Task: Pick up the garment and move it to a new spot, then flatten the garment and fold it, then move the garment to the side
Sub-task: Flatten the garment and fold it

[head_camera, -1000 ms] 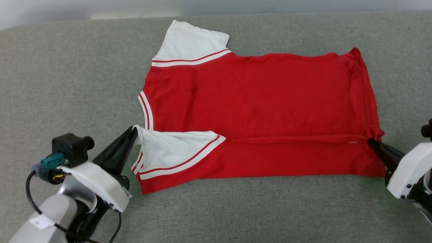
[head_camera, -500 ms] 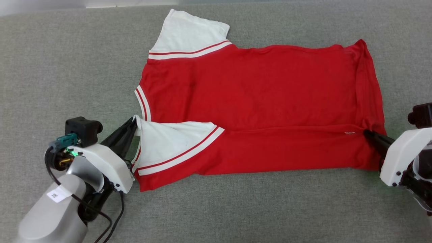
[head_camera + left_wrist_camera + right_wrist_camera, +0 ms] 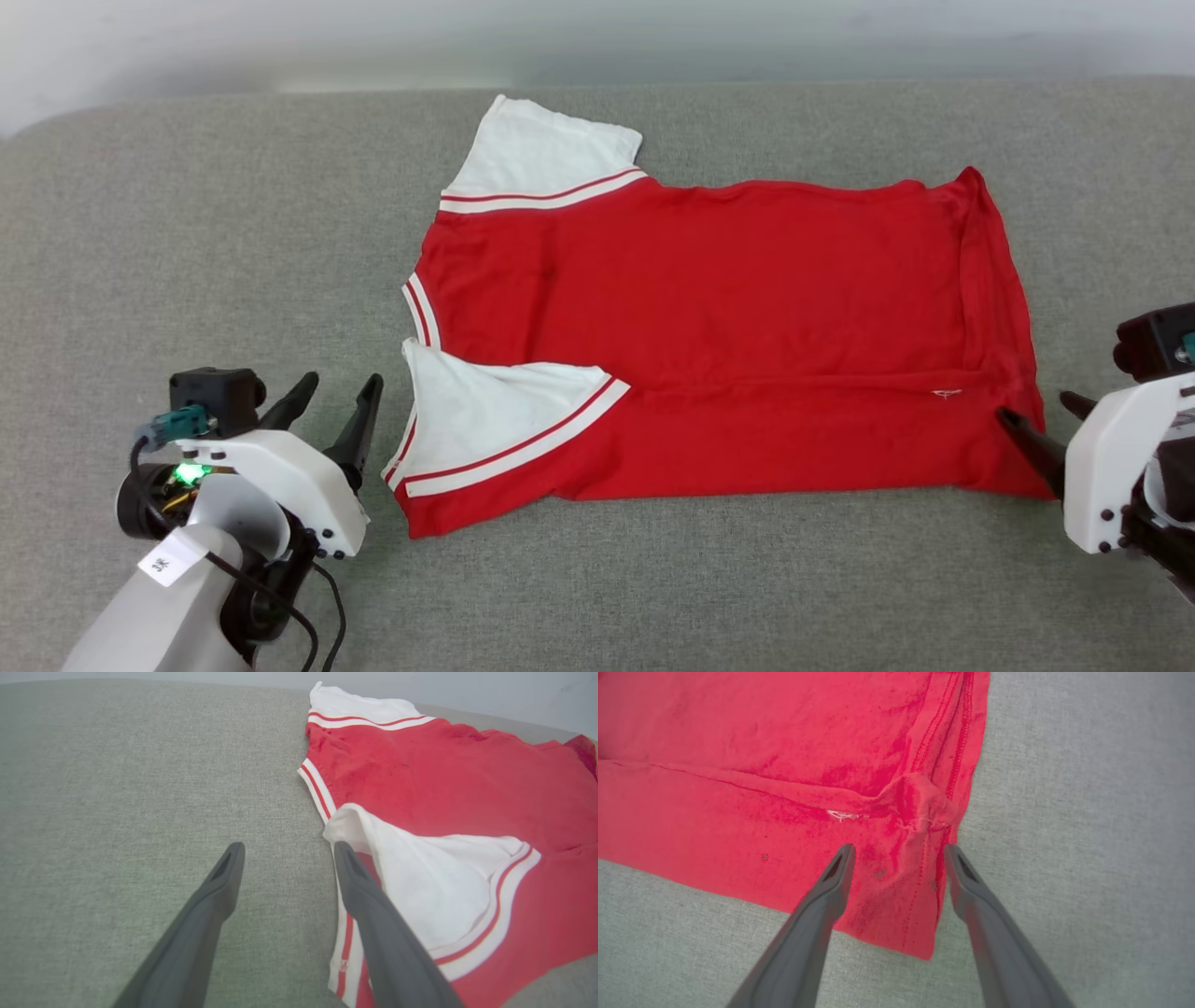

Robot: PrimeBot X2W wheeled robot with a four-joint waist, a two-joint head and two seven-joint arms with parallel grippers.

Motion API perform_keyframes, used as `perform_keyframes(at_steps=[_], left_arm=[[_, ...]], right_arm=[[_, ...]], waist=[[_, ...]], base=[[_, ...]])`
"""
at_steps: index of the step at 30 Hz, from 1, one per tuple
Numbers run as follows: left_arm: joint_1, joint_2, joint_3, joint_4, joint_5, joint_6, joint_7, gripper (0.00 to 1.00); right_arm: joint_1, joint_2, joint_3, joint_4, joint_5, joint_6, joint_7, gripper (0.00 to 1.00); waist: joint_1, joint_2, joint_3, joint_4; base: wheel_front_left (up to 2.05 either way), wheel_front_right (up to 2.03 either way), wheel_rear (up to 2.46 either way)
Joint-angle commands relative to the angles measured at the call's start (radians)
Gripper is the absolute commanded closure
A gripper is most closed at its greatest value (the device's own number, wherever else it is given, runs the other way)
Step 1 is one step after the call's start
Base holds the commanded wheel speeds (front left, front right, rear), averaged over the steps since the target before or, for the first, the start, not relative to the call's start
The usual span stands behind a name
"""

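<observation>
The red garment (image 3: 719, 308) lies flat on the grey cushion, plain red side up, collar to the left and hem to the right. Its near edge is folded inward, with the near white sleeve (image 3: 485, 415) lying on the red body; the far white sleeve (image 3: 541, 145) sticks out at the back. My left gripper (image 3: 341, 392) stands open just left of the folded sleeve, holding nothing. In the left wrist view the garment (image 3: 458, 798) lies to the right of the left gripper (image 3: 285, 851). My right gripper (image 3: 1036, 415) is open at the hem's near corner (image 3: 915, 807), fingers apart above the cloth.
The grey fabric surface (image 3: 187, 233) stretches wide to the left of the shirt and along the front. A pale wall (image 3: 597, 37) runs behind its rounded back edge.
Both grippers have opened and let go of the garment's folded edge, then drawn back a little. The head camera shifted, so the whole scene sits lower in view.
</observation>
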Motion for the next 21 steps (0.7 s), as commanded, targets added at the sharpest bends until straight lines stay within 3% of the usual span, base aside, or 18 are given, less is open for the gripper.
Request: perform_keyframes(at_steps=[1, 7, 8, 9, 10, 16, 21], left_arm=[[0.033, 0.008, 0.02, -0.041, -0.022, 0.044, 0.023, 0.0], [0.155, 0.048, 0.045, -0.22, -0.078, 0.169, 0.146, 0.0], [0.155, 0.048, 0.045, -0.22, -0.078, 0.169, 0.146, 0.0], [0.207, 0.066, 0.038, -0.299, -0.087, 0.212, 0.195, 0.0], [0.207, 0.066, 0.038, -0.299, -0.087, 0.212, 0.195, 0.0], [0.302, 0.127, 0.016, -0.529, -0.096, 0.324, 0.333, 0.0], [0.312, 0.147, 0.001, -0.601, -0.087, 0.378, 0.395, 0.0]], right_arm=[[0.029, 0.011, -0.031, -0.034, -0.033, 0.0, 0.033, 0.0], [0.119, 0.091, -0.137, -0.158, -0.093, 0.0, 0.167, 0.0], [0.119, 0.091, -0.137, -0.158, -0.093, 0.0, 0.167, 0.0], [0.153, 0.116, -0.165, -0.207, -0.115, 0.0, 0.209, 0.0], [0.153, 0.116, -0.165, -0.207, -0.115, 0.0, 0.209, 0.0], [0.218, 0.183, -0.245, -0.338, -0.157, 0.0, 0.277, 0.0], [0.244, 0.22, -0.274, -0.4, -0.167, 0.0, 0.305, 0.0]], waist=[[0.0, 0.0, -0.019, -0.001], [0.0, 0.0, -0.035, -0.008], [0.0, 0.0, -0.035, -0.008], [0.0, 0.0, -0.034, -0.011], [0.0, 0.0, -0.034, -0.011], [0.0, 0.0, -0.016, -0.015], [0.0, 0.0, 0.007, -0.024]], base=[[0.0, 0.0, 0.0], [0.0, 0.0, 0.0], [0.0, 0.0, 0.0], [0.0, 0.0, 0.0], [0.0, 0.0, 0.0], [0.0, 0.0, 0.0], [0.0, 0.0, 0.0]])
